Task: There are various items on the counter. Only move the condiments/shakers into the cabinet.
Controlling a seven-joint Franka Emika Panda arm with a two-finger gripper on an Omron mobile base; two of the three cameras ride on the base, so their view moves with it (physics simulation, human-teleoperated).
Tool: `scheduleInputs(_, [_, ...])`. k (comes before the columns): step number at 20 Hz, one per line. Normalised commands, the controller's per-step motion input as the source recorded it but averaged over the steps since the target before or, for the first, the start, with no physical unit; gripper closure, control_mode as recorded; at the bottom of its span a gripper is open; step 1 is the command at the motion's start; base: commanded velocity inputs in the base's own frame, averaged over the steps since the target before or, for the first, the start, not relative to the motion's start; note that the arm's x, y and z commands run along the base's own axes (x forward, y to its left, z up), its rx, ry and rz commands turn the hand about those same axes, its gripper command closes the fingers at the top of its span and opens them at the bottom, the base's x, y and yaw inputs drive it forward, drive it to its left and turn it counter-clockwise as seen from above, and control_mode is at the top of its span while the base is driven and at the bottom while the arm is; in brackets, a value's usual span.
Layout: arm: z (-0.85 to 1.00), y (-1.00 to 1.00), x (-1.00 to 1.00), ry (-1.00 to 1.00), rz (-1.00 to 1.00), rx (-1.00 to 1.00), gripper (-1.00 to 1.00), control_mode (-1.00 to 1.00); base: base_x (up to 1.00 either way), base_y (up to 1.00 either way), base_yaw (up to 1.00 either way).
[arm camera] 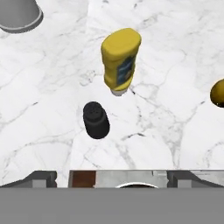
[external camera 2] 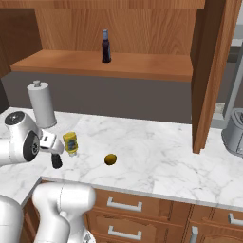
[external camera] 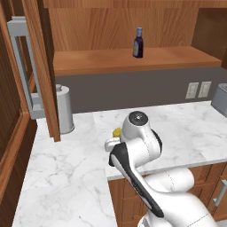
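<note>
I hold the gripper (external camera 2: 56,161) above the counter (arm camera: 175,52), pointing down at it. From the hand view the two fingertips (arm camera: 41,177) sit wide apart at the lower edge with nothing between them.

Directly below the hand stands the black shaker (arm camera: 96,120), upright on the marble. Just beyond it, close but apart, stands the yellow squeeze bottle (arm camera: 120,59). Off to one side of the hand, near the counter edge, lies the yellow-brown ball (external camera 2: 110,159). Farther out beyond the bottle stands the steel canister (external camera 2: 42,103).

The dark bottle (external camera: 138,43) with the blue cap stands upright on the cabinet (external camera: 133,60) shelf, well above the hand. The cabinet door (external camera: 37,66) is open.
</note>
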Motion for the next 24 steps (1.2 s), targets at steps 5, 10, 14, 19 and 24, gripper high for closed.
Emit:
scheduleInputs(5, [-0.16, 0.08, 0.13, 0.02, 0.0, 0.0, -1.0, -1.0, 0.0, 0.0, 0.0])
scheduleInputs(10, [-0.11, 0.1, 0.26, 0.0, 0.0, 0.0, -1.0, -1.0, 0.0, 0.0, 0.0])
scheduleInputs(14, [-0.11, 0.12, 0.33, 0.0, 0.0, 0.0, -1.0, -1.0, 0.0, 0.0, 0.0])
scheduleInputs(19, [-0.19, 0.12, 0.16, 0.0, 0.0, 0.0, -1.0, -1.0, 0.0, 0.0, 0.0])
scheduleInputs(24, [-0.24, 0.05, 0.05, 0.01, 0.0, 0.0, -1.0, -1.0, 0.0, 0.0, 0.0])
